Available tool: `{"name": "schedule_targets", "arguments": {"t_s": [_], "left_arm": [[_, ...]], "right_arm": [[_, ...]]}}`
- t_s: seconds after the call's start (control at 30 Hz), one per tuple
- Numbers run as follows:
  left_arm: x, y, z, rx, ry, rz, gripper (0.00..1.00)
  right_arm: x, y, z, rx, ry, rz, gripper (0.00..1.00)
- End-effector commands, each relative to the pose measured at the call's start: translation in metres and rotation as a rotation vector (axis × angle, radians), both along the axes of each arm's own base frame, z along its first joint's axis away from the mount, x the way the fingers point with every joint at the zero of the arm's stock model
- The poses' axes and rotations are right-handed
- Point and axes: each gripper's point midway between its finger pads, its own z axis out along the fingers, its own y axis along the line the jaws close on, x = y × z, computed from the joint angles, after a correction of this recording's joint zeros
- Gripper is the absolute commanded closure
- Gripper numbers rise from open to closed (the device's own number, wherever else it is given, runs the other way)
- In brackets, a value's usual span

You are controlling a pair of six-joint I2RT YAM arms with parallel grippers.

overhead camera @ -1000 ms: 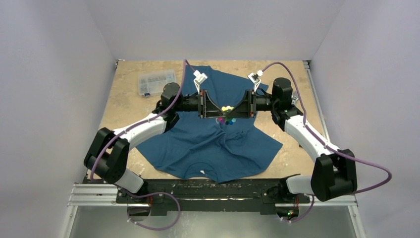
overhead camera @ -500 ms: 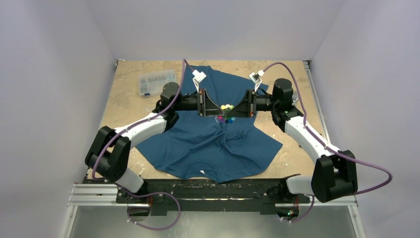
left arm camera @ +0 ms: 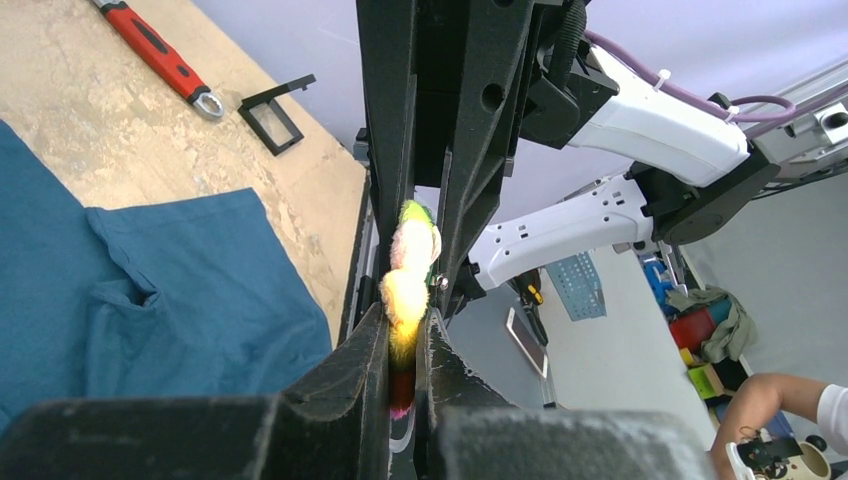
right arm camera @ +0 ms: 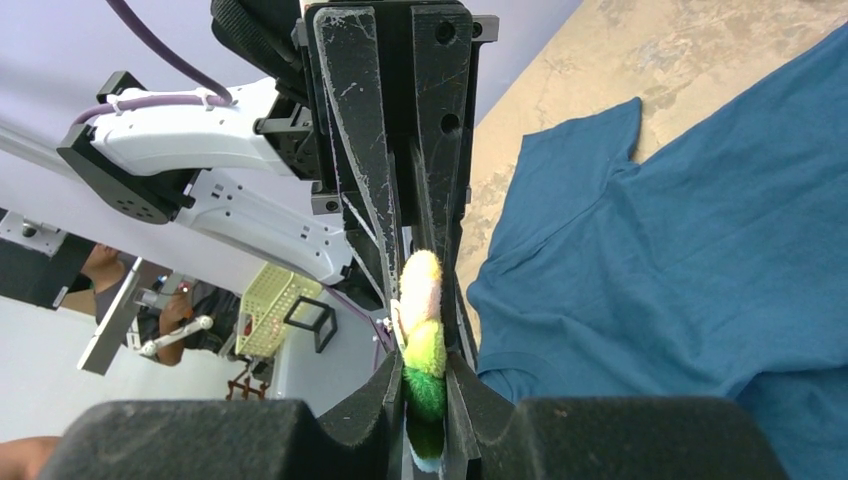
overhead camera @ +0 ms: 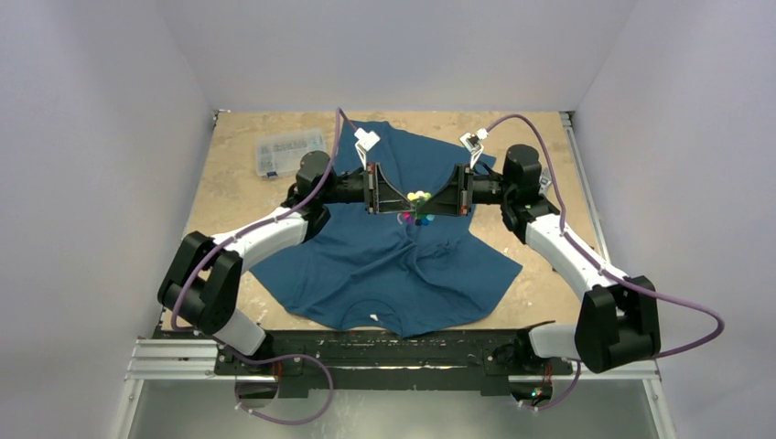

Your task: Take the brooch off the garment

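Note:
The rainbow flower brooch is held above the middle of the dark teal garment, which lies spread on the table with folds running toward the brooch. My left gripper and right gripper face each other, and both are shut on the brooch. In the left wrist view the brooch is pinched edge-on in my left gripper, with the garment below. In the right wrist view the brooch's yellow and green petals sit in my right gripper, beside the garment. I cannot tell if the pin still holds the cloth.
A clear plastic compartment box lies at the far left of the table. A red-handled wrench and a small black frame lie on the tabletop beyond the shirt's sleeve.
Both grippers and the brooch have edged slightly toward the far side of the table. The left hold is unchanged; the right gripper has closed further on the brooch.

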Motion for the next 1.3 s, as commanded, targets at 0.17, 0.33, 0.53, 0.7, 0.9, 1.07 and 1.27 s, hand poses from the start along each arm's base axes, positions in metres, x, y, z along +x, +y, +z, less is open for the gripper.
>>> {"name": "schedule_targets", "arguments": {"t_s": [0.17,0.33,0.53,0.7,0.9,1.07,1.27], "left_arm": [[0.012,-0.004,0.014,-0.029,-0.044,0.024,1.00],[0.015,-0.002,0.012,-0.031,-0.033,0.041,1.00],[0.020,-0.001,0.012,-0.034,-0.017,0.062,1.00],[0.021,-0.001,0.012,-0.037,-0.006,0.070,1.00],[0.019,0.000,0.013,-0.041,-0.010,0.064,1.00],[0.021,0.003,0.013,-0.040,-0.024,0.070,0.76],[0.042,0.041,0.011,-0.002,-0.082,0.181,0.33]], "right_arm": [[0.004,0.005,0.008,0.014,-0.058,0.016,0.78],[0.004,0.005,0.007,0.011,-0.057,0.018,0.79],[0.005,0.005,0.008,0.012,-0.058,0.015,0.73],[0.006,0.006,0.008,0.013,-0.061,0.014,0.74],[0.006,0.006,0.008,0.017,-0.066,0.014,1.00],[0.004,0.006,0.009,0.025,-0.060,0.026,1.00],[0.002,0.005,0.010,0.032,-0.054,0.026,1.00]]}}
